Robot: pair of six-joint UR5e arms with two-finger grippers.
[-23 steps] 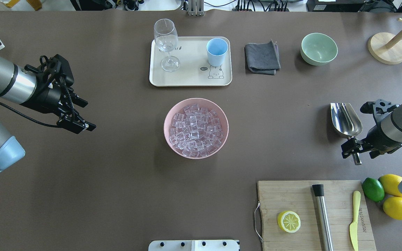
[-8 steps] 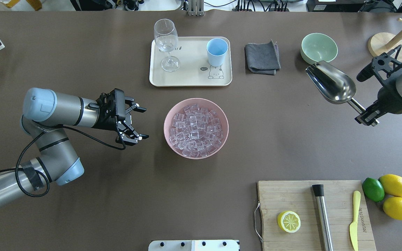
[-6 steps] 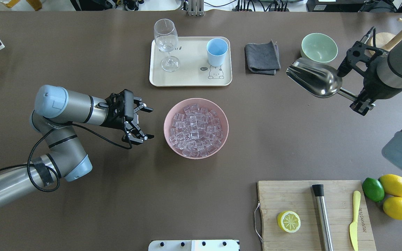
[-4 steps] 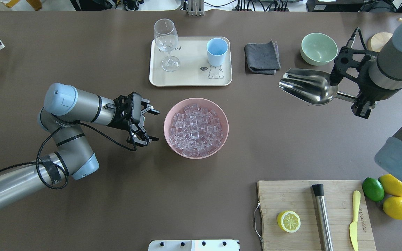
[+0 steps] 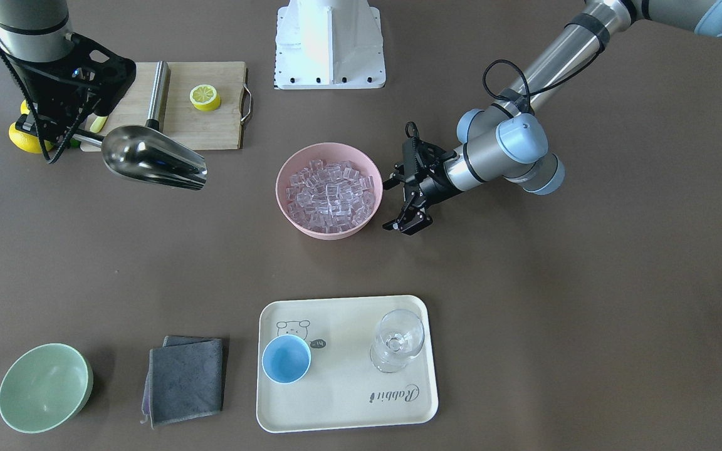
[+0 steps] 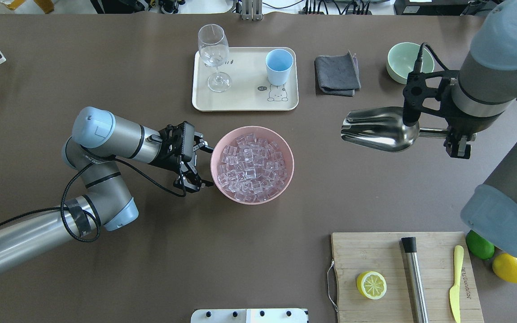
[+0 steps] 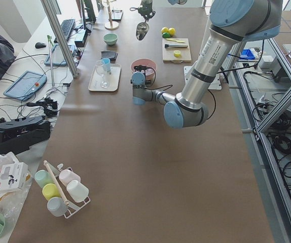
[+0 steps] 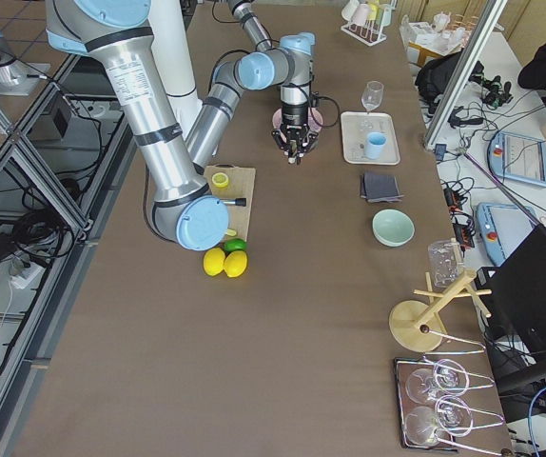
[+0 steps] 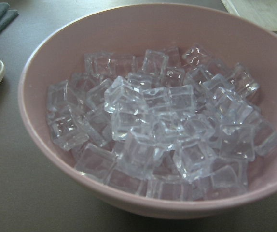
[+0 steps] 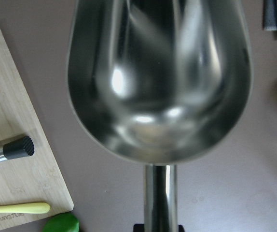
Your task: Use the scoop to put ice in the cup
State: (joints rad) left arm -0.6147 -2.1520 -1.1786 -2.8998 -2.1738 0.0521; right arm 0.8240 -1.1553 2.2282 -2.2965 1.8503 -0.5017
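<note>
Two arms reach over the brown tabletop [image 6: 151, 269]. Upper middle of the overhead view has a cream tray [image 6: 245, 101]; dead centre is a pink bowl [image 6: 225, 139]. Left claw [image 6: 203, 166] is spread wide just beside the bowl's left rim. Right claw [image 6: 457, 137] is clamped on the scoop [image 6: 377, 131] handle, holding it up off the tabletop at right, mouth aimed at the bowl. The cup [image 6: 279, 66] stands on the tray's right side, and the ice [image 6: 251, 168] is heaped in the bowl.

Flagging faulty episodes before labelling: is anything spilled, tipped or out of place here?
Nothing stands out. The ice all sits in the pink bowl, the cup stands upright on the tray, and the scoop, empty, is held by the right gripper.
</note>
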